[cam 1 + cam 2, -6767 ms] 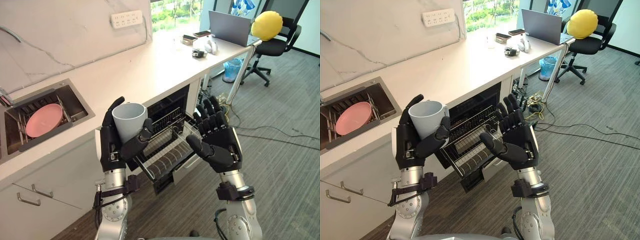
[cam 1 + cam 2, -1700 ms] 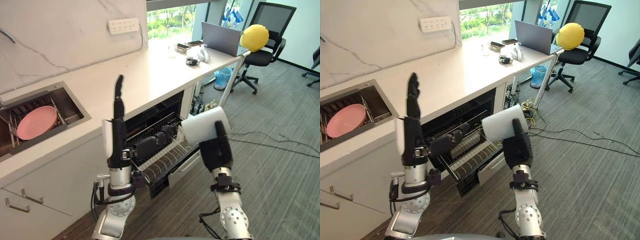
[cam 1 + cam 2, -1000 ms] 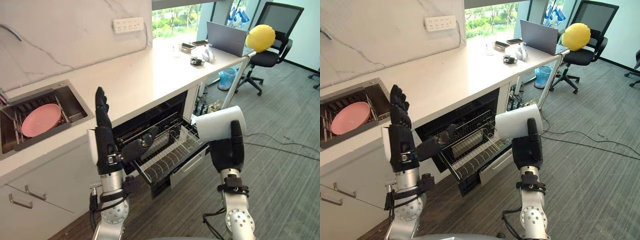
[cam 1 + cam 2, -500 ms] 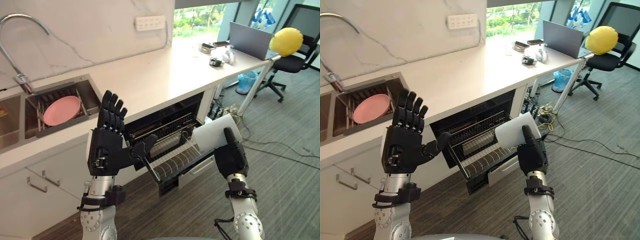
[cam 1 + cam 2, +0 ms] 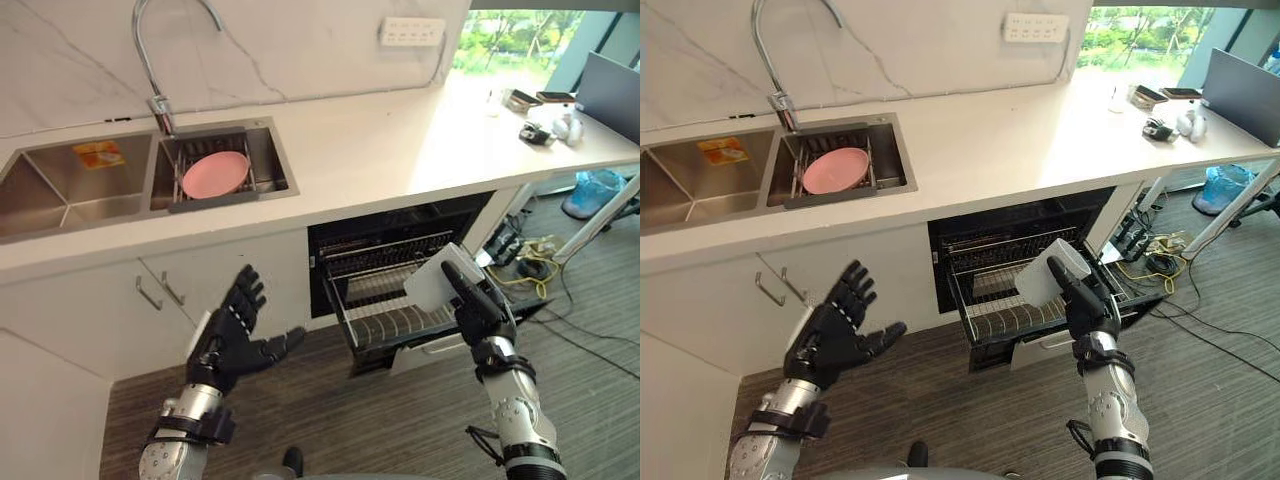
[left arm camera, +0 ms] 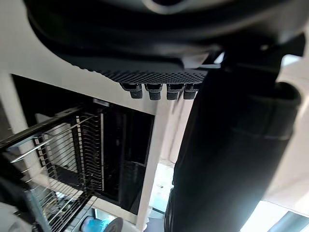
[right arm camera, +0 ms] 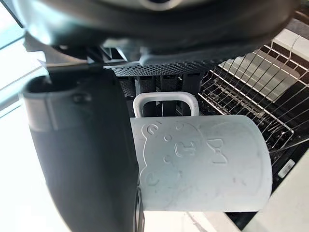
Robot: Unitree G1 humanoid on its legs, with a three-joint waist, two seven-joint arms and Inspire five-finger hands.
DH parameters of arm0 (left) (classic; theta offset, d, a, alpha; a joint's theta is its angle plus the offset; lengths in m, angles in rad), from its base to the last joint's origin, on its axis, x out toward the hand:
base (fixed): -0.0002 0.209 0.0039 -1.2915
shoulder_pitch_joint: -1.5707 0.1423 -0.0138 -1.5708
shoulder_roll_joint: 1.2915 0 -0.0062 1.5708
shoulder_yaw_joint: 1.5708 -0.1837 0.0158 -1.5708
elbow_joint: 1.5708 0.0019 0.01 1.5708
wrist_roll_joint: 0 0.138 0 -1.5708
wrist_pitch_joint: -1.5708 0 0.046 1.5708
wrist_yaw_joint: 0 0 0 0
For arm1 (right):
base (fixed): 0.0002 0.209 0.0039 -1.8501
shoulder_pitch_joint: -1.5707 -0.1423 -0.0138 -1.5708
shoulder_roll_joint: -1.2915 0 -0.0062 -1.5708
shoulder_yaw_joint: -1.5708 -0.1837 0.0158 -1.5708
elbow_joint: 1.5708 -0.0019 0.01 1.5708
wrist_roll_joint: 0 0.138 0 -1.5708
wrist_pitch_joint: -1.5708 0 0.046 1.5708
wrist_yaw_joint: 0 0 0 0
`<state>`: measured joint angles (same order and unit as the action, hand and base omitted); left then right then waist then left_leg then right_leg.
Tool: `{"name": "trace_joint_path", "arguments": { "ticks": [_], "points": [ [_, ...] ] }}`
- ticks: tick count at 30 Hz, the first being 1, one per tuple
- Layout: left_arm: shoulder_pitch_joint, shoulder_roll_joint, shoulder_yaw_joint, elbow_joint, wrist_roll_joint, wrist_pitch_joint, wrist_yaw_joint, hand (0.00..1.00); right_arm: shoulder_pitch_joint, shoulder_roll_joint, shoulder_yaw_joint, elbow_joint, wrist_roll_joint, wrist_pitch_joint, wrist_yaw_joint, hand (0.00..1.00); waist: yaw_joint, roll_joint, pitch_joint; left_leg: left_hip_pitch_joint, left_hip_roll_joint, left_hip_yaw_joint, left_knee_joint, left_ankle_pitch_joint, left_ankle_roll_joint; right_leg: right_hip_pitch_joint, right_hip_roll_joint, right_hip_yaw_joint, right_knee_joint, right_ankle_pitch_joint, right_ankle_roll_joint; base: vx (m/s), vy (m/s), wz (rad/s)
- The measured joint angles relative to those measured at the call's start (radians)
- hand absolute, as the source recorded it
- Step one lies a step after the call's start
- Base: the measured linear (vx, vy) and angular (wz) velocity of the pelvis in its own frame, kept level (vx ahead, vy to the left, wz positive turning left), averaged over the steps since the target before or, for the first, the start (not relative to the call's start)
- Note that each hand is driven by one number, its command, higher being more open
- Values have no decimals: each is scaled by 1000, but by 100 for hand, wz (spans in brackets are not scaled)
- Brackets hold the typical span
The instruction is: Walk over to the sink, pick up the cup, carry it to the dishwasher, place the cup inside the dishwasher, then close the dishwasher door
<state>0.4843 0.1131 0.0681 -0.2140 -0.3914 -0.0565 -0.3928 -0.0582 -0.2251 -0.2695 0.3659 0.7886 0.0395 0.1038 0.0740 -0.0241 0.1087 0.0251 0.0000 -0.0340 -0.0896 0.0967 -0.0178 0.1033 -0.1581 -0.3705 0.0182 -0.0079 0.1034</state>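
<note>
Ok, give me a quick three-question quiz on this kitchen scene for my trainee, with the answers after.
1. True or false: the left hand is holding the cup.
2. What lies in the sink? A) a pink plate B) a frying pan C) a kettle
3. Fill in: the right hand holds the cup over the dishwasher's pulled-out ___.
Key: 1 false, the left hand is open and holds nothing; 2 A; 3 rack.
</note>
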Motion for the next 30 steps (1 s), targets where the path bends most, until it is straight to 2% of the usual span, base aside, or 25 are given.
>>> {"name": "trace_joint_path", "arguments": {
  "ticks": [6,10,12,13,17,19,22,23,24,26,30],
  "points": [
    [-11,42,-10,104,52,47,9,100,-82,-33,22,135,-46,10,-25,0,23,-1,1,-10,-2,-21,4,7,3,5,-1,-18,0,1,0,-16,0,12],
    [-17,44,-8,218,117,56,97,100,-133,-64,49,187,-86,18,-38,0,33,-1,8,-19,-1,-36,0,6,5,5,2,-32,0,-1,-3,-28,-11,11],
    [-37,46,3,300,117,56,160,100,-159,-78,62,222,-93,18,-47,0,46,-3,26,-20,-1,-43,0,16,-4,5,4,-38,1,-3,-6,-41,-16,11],
    [-54,46,23,365,116,56,195,100,-179,-78,76,254,-115,18,-55,0,49,-6,38,-27,-1,-52,0,21,-3,2,5,-47,1,-3,-6,-40,-17,16],
    [-58,47,70,420,170,49,245,100,-210,-81,110,308,-151,38,-72,0,67,-26,69,-49,0,-63,5,29,-2,-11,7,-59,1,0,-9,-15,-12,11],
    [-60,50,85,432,201,18,278,100,-259,-92,111,340,-164,52,-75,0,92,-41,99,-80,3,-64,17,31,-3,-37,11,-59,1,8,-15,0,0,0],
    [-98,67,84,464,234,-14,301,100,-366,-124,122,368,-178,60,-76,0,103,-44,153,-134,11,-60,52,29,-5,-80,19,-51,1,25,-25,-80,-2,-8],
    [-113,70,84,467,234,-22,303,100,-422,-144,125,375,-205,65,-76,0,107,-43,176,-168,15,-57,69,28,-6,-109,23,-48,1,35,-32,-175,-10,-22],
    [-126,73,82,473,221,-36,294,100,-522,-185,139,405,-255,67,-74,0,114,-41,228,-208,23,-47,91,25,-3,-146,29,-36,1,50,-39,-188,-12,-27],
    [-149,74,81,508,199,-40,281,100,-576,-231,167,447,-297,67,-72,0,133,-40,261,-238,30,-37,103,25,-3,-178,33,-24,4,58,-46,-98,-13,-21],
    [-167,77,78,536,161,-43,281,100,-643,-243,195,526,-352,68,-82,0,138,-40,300,-287,40,-35,124,34,-15,-228,39,-20,16,61,-52,-24,-28,-8]
  ]
}}
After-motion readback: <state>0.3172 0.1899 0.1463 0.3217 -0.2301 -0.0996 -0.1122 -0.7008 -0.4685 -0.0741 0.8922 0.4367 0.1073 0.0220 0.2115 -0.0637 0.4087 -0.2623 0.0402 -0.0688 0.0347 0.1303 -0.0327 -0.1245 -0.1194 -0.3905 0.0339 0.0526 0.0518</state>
